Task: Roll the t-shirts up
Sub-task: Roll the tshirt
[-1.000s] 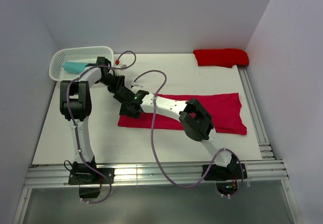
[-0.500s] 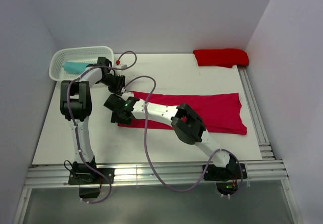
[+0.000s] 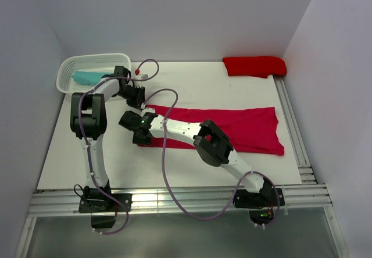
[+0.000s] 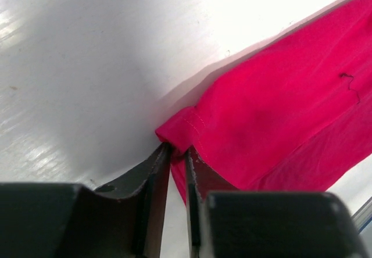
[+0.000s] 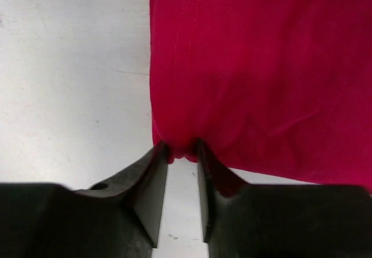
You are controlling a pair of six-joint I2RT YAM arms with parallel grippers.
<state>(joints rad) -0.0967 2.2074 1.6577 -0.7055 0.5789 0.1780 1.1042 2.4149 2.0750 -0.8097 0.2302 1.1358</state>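
My left end effector point(image 4: 177, 151) is clenched on a corner of the crimson t-shirt point(image 4: 279, 107); my right end effector point(image 5: 182, 151) clenches its hem. A white basket point(image 3: 67, 75) sits near my left arm.

Right gripper point(image 5: 182, 151) — jaws narrow, tips pinching the near hem of the crimson t-shirt point(image 5: 261, 66); cloth puckers there. White table point(image 5: 70, 66) lies left of the cloth.
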